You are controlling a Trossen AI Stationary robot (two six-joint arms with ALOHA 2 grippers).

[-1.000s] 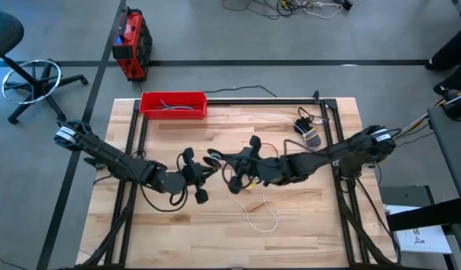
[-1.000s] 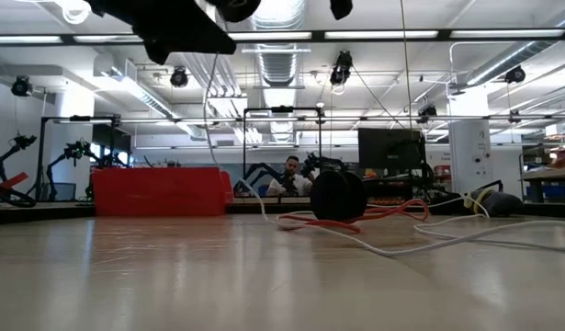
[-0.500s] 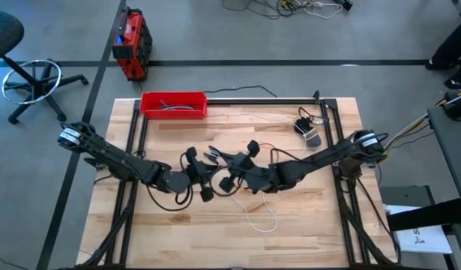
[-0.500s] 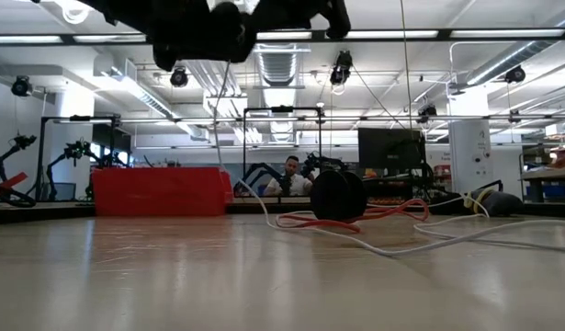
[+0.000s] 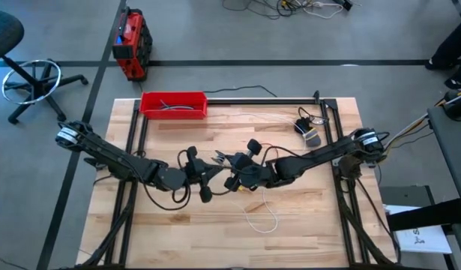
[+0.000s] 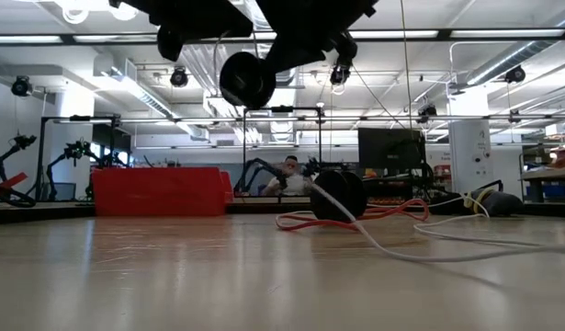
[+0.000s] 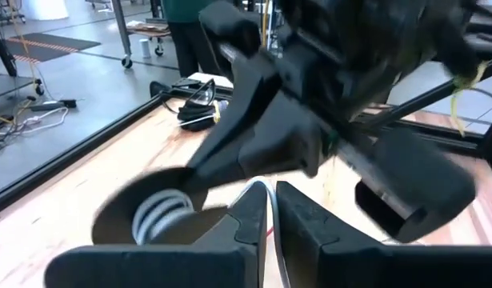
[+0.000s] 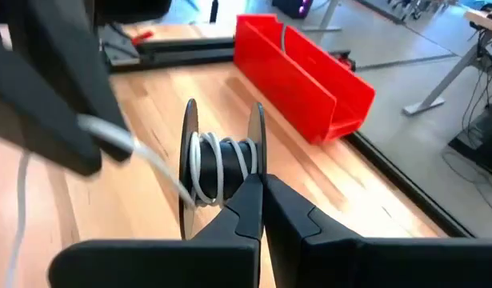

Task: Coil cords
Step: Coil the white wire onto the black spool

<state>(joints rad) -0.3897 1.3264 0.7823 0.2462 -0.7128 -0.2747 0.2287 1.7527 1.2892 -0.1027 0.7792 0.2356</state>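
High view first: both arms meet over the middle of the table, with the left gripper [image 5: 208, 169] and right gripper [image 5: 231, 180] almost nose to nose. That makes sense if one holds the reel while the other feeds. A slack loop of the white cord [image 5: 266, 219] trails on the wood nearer the front edge, and the red tray [image 5: 173, 103] sits well apart at the back, out of it. Low view: a black spool [image 6: 245, 81] hangs up in the air under the arms, with the cord dropping from there to the tabletop. The red cord [image 6: 392, 213] lies on the table in a loose tangle next to its own black disc [image 6: 338, 195], untouched, so it looks like the second job. Left wrist view: the left claw is pinched nearly together with the white cord running through the slit. Probably it's acting as a guide so the line goes on with some tension. Right wrist view: the right claw is clamped on the spool, its tips closed on the rim of one flange. A few white turns are already on the core, so the winding is underway, but going by the slack there's plenty left.
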